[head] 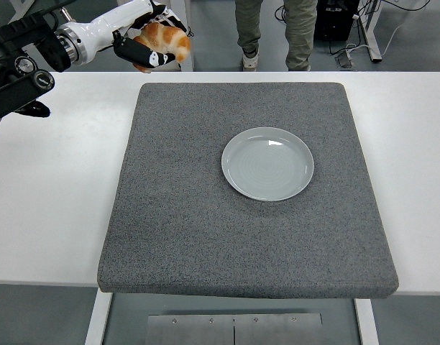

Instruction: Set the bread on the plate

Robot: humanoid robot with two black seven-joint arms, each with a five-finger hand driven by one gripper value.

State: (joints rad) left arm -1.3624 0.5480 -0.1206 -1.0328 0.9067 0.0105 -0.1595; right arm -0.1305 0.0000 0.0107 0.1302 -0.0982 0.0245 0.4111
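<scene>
Up at eleven o'clock, well above the table, the left hand (147, 39) has its fingers curled tight around the bread (166, 42), a golden roll, carried high, likely so it can pass over the mat without dragging. Near the mat's middle sits the plate (267, 163), pale, round and bare, well apart from the bread and ready to receive it. Under the plate lies a grey felt mat (205, 237) covering most of the white table (55, 208). Beyond the table's far edge, at twelve o'clock, a person's legs (274, 32) stand on a grey floor beside cables. No right arm shows
</scene>
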